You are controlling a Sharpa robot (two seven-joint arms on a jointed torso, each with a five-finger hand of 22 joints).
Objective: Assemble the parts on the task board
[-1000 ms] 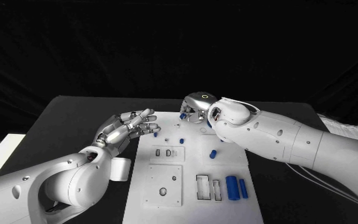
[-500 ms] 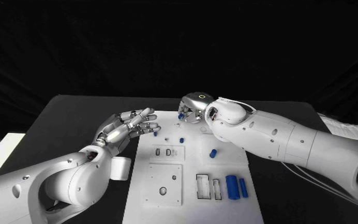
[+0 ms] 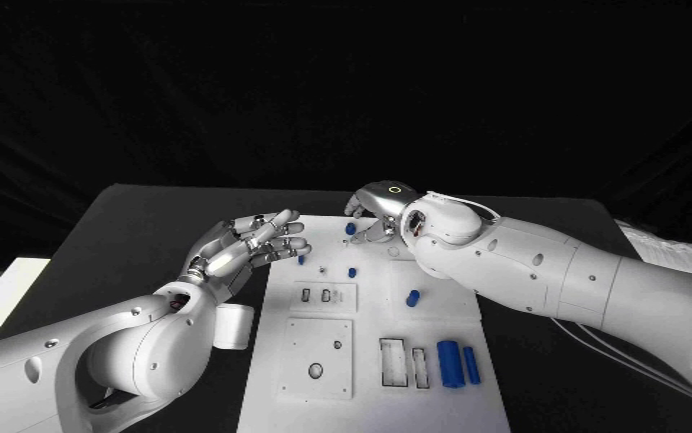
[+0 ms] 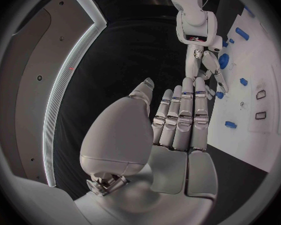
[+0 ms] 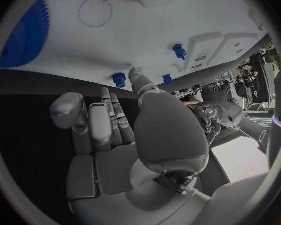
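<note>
Right hand (image 3: 378, 215) worked the board's (image 3: 433, 393) far edge.
It was opening beside a blue part (image 3: 351, 226) just left of its fingers; the left hand (image 3: 248, 243), open and empty, hovered farther left.

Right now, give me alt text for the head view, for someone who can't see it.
The robot's right hand reaches over the far end of the white task board, fingers curled beside a small blue part. The left hand hovers open at the board's left edge. More blue parts lie on the board, including two long blue cylinders near its near right corner.
</note>
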